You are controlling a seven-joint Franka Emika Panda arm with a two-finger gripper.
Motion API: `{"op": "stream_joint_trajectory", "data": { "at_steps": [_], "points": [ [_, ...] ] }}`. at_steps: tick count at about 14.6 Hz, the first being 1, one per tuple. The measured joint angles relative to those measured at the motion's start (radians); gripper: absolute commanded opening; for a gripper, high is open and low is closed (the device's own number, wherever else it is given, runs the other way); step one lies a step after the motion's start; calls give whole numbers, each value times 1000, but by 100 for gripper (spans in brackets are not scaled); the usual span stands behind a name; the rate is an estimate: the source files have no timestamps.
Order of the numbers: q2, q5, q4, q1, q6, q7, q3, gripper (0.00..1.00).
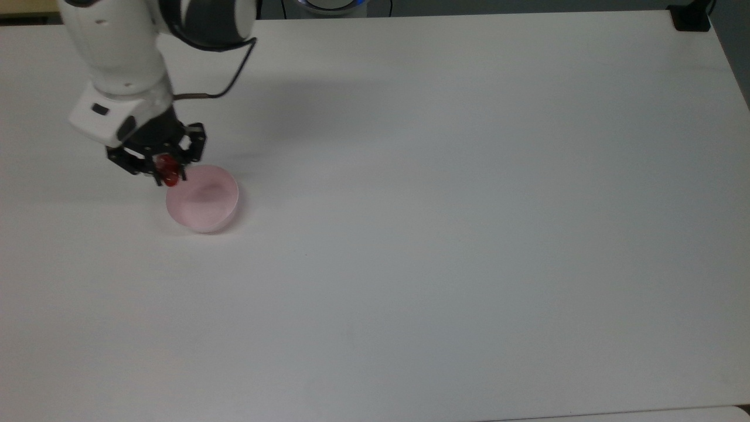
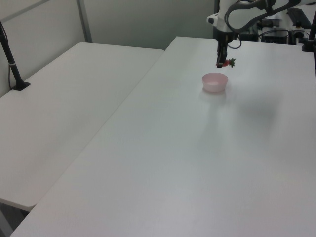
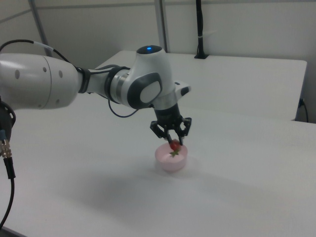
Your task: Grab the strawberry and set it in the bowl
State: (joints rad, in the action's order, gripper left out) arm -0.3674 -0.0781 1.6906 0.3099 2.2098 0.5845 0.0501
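My gripper [image 1: 167, 173] [image 2: 220, 63] [image 3: 174, 143] is shut on the red strawberry [image 1: 170, 175] [image 3: 174, 145] and holds it in the air. Its green stem tuft [image 2: 231, 62] sticks out to the side. The pale pink bowl [image 1: 203, 198] [image 2: 215, 82] [image 3: 171, 158] stands on the white table [image 1: 445, 205]. In the top view the strawberry hangs over the bowl's upper left rim. The right view shows the fruit just above the bowl's opening, and the bowl's inside looks bare.
The white arm [image 1: 123, 53] [image 3: 74, 86] reaches in from the top view's upper left. A second white table [image 2: 64, 103] adjoins on the left view's left. A black clamp post [image 2: 12, 61] stands on it. A black block [image 1: 691, 17] sits at the top view's upper right corner.
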Motion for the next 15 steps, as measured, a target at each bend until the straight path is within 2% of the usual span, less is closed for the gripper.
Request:
{"op": "stream_joint_trajectory", "data": {
  "at_steps": [3, 5, 6, 7, 8, 9, 15],
  "points": [
    [-12, 1, 2, -58, 19, -100, 2, 29],
    [-29, 1, 4, -72, 44, -130, 2, 29],
    [-39, 1, 4, -72, 55, -133, 2, 33],
    [-48, 1, 5, -70, 65, -133, 1, 55],
    [-57, 1, 5, -67, 75, -133, 1, 88],
    [-63, 1, 5, -64, 82, -133, 1, 100],
    [-34, 1, -9, -64, 81, -190, -1, 100]
  ]
}}
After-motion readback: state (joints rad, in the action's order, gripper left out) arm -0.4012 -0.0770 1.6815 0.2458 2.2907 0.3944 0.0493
